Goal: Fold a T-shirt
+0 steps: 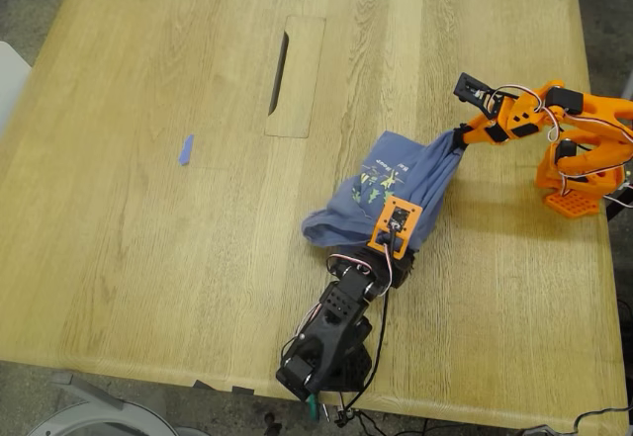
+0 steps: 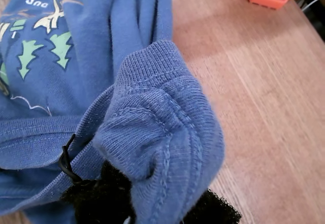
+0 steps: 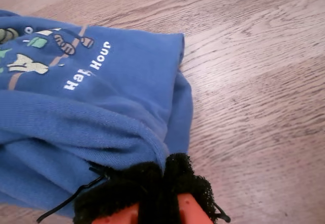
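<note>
The slate-blue T-shirt (image 1: 420, 174) lies bunched on the wooden table (image 1: 148, 258), print facing up, stretched between both arms. My first gripper (image 1: 401, 226), on the black arm with an orange camera mount, is shut on a ribbed hem fold of the T-shirt (image 2: 162, 132); its black padded fingertips (image 2: 101, 196) show under the cloth. My second gripper (image 1: 459, 139), on the orange arm, is shut on another edge of the T-shirt (image 3: 101, 112), its black pads (image 3: 188, 181) pinching the fabric. The white text and cartoon print (image 3: 86, 66) show near it.
A small blue scrap (image 1: 185, 149) lies on the table towards the exterior view's left. A cable slot (image 1: 280, 72) with a wooden flap sits at the table's far middle. The orange arm's base (image 1: 579, 194) stands at the exterior view's right edge.
</note>
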You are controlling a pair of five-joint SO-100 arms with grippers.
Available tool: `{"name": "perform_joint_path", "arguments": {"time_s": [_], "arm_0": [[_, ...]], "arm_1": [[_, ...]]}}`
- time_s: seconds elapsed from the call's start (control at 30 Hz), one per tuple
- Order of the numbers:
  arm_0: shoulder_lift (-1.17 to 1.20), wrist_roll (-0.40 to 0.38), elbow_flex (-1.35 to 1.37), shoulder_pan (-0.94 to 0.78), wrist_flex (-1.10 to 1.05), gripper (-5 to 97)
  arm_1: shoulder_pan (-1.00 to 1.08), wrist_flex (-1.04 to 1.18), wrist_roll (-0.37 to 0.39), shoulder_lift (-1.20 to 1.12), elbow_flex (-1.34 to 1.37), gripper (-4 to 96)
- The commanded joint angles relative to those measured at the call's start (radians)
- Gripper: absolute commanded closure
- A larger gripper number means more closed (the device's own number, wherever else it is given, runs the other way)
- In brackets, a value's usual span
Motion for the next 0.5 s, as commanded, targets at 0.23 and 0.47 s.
{"name": "perform_joint_path", "arguments": {"time_s": [0.23,0.47], "arm_0": [[0.018,-0.038,0.156,0.067,-0.195,92],[0.115,-0.032,0.261,0.038,-0.156,86]], "arm_1": [[-0.005,-0.195,0.009,0.160,0.265,91.4],[-0.008,-0.172,0.029,0.270,0.367,80.8]]}}
